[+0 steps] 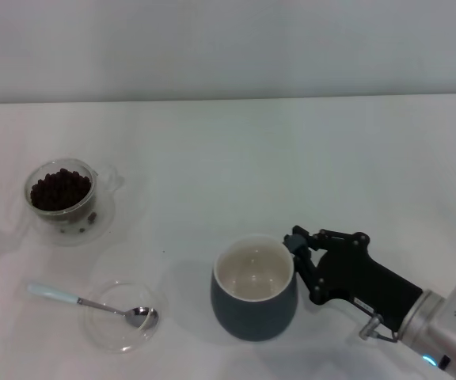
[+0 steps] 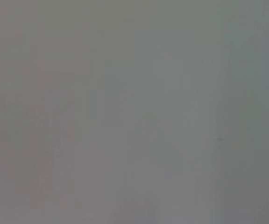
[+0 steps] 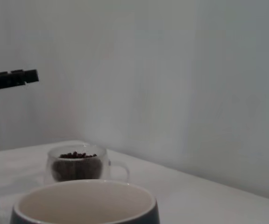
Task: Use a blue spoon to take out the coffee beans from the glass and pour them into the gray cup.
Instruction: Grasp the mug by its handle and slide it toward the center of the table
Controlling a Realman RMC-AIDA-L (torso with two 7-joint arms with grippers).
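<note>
Coffee beans [image 1: 58, 190] fill the glass [image 1: 62, 192] at the far left of the white table [image 1: 291, 158], and that glass sits on a clear round saucer [image 1: 101, 218] where a few stray beans lie loose beside it; its side handle points toward the right. Nearer the robot and a little to the right, the blue spoon [image 1: 93, 305] lies across a flat clear dish [image 1: 121, 317], its long axis running left to right: the pale handle sticks out over the dish's left rim and the shiny bowl rests inside it. Bare tabletop separates the dish from the gray cup [image 1: 254, 291], which stands upright near the middle, cream inside showing, well apart from the glass. Just to the cup's right is the right gripper [image 1: 299, 252], its dark fingers against the upper side of the cup near the rim; they are clamped on it. From the right wrist view the cup's rim [image 3: 83, 200] sits close, the glass [image 3: 76, 163] beyond it. Nothing stands between the spoon and the glass.
</note>
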